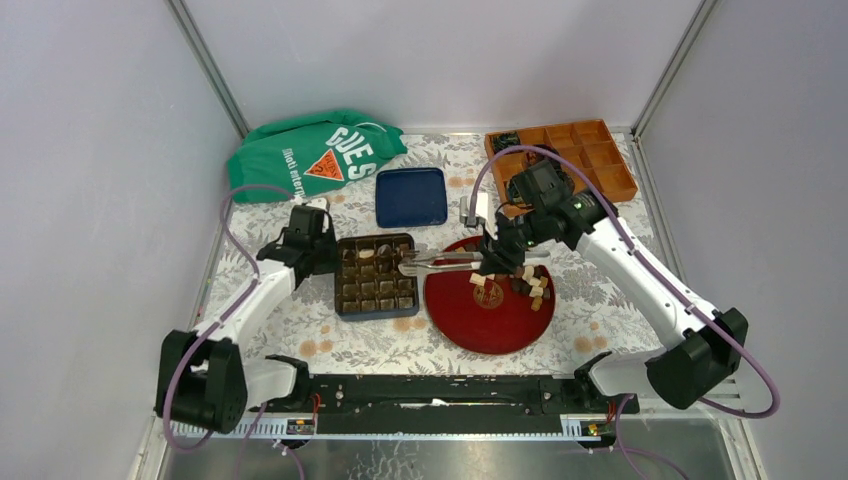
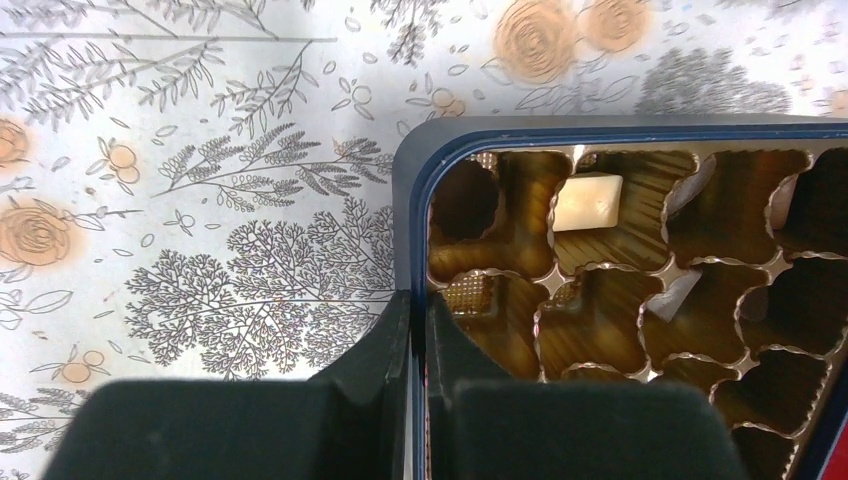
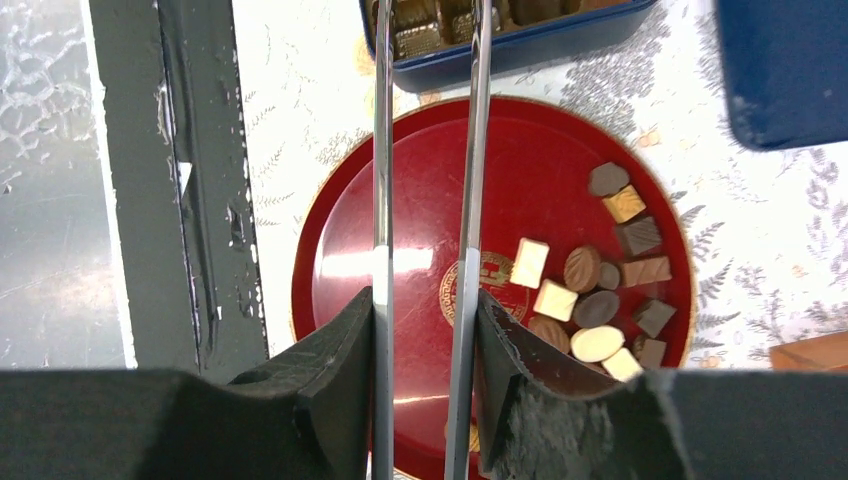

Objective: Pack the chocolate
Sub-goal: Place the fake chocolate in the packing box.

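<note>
White floral tablecloth beneath plate of chocolate, grey walls around.

My gripper clamps metal tongs, arms apart, running over the red plate and past the blue box rim. Dark, brown and cream chocolate clustered on plate's right. Blue lid top right.

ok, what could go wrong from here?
1. The left end effector pinches the blue box only by its thin wall; a tug might tip it.
2. The right end effector grips smooth metal tongs; they could slip or twist.
3. The chocolates crowd one side of the red plate; picking one may knock neighbours.
</note>
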Tool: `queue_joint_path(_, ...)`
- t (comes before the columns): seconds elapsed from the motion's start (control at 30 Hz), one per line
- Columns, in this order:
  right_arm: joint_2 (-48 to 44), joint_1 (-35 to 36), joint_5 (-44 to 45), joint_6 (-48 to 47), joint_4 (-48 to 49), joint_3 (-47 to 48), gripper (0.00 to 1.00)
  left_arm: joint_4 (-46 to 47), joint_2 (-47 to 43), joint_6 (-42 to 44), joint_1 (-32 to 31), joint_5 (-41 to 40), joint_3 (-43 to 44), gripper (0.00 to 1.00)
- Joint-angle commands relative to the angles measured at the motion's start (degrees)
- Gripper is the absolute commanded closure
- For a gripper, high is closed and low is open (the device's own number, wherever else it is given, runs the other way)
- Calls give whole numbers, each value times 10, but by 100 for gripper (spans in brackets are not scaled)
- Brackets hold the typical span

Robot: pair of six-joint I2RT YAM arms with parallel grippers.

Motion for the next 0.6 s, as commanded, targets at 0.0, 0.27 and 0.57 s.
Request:
queue_joint_path(0.0, 2, 5, -22, 9, -15, 64, 100, 48, -76, 13, -15, -11, -6, 100)
queue_joint_path(0.27, -2, 5, -20, 5, -44, 118, 100, 99, -187, 38, -44, -29, -35, 100)
queue_joint_path(0.57, 1, 20, 6, -5, -42, 122, 100, 115, -219, 49, -60, -47, -51, 100)
